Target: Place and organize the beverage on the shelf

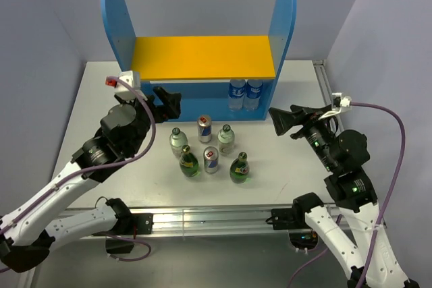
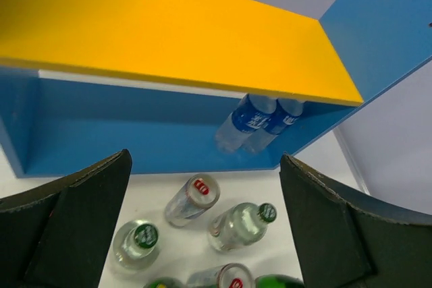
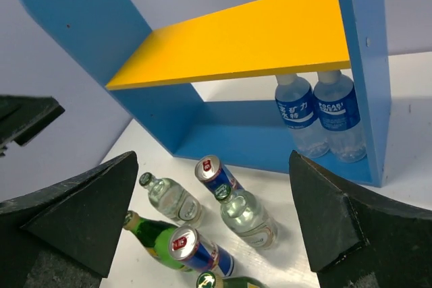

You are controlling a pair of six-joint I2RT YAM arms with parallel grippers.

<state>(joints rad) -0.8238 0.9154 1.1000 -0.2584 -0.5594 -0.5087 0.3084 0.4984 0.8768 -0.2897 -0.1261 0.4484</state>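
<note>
— Both arms reach in from the near edge of the bench. Is either one gripping?
— No. The left claw and right claw are spread wide and empty, one on each side of the drinks.
— Where do the drinks stand?
— On the bench, upright, just before the shelf: clear bottles, cans, green bottles, two of each.
— And on the shelf?
— Two blue-labelled water bottles sit at the lower level's right end, under the yellow board.
</note>
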